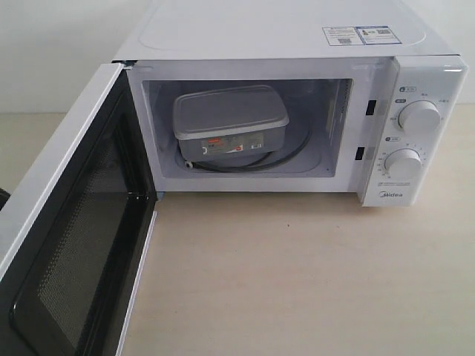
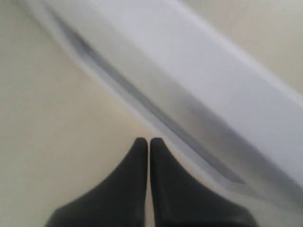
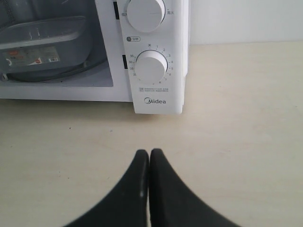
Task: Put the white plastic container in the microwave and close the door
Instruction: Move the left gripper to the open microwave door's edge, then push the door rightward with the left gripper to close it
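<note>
Left black gripper and right black gripper are both clenched, nothing between the jaws. The translucent white rectangular plastic container sits inside the white boxy microwave; the white door with black mesh stands wide open.

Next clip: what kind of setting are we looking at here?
Likely a bare test bench staged as a kitchen counter: a Midea microwave with its door open and a container inside, standing on a plain pale table against a blank white wall.
</note>
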### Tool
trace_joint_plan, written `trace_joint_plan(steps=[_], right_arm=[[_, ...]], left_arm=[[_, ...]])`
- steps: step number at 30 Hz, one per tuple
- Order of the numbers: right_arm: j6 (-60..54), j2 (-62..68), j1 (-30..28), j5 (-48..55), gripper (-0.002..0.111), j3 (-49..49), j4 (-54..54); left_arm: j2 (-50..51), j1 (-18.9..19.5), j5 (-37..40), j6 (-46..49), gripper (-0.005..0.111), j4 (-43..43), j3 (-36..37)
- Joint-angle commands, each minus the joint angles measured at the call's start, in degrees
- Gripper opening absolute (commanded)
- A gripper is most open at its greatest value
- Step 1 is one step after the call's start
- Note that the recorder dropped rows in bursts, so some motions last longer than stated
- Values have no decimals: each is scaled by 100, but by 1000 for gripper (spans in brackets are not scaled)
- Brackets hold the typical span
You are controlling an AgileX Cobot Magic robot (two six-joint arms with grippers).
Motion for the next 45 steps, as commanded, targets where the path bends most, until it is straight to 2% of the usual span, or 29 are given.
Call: trace_joint_plan(steps=[1,4,12,18,30,43,45], right_arm=[[5,-30,-15,-20,0,-4,-53],[5,-30,-15,-20,0,-4,-53],[5,-30,-15,-20,0,-4,-53],[5,-30,-15,-20,0,-4,-53],[5,-30,-15,-20,0,-4,-53],[5,-30,-15,-20,0,-4,-53],[5,-30,-15,-20,0,-4,-53]], left_arm=[[19,-2,264,1097,4,-769,-33],[44,-41,246,1094,4,-1104,-33],[46,-855,204,1094,4,-1118,-33],[46,-1184,140,1094,4,-1143,-33],[69,-1534,-343,1094,4,-1429,-33],[776,-1535,-652,1528,4,-1443,-33],[913,-1535,-796,1772,4,-1771,-33]])
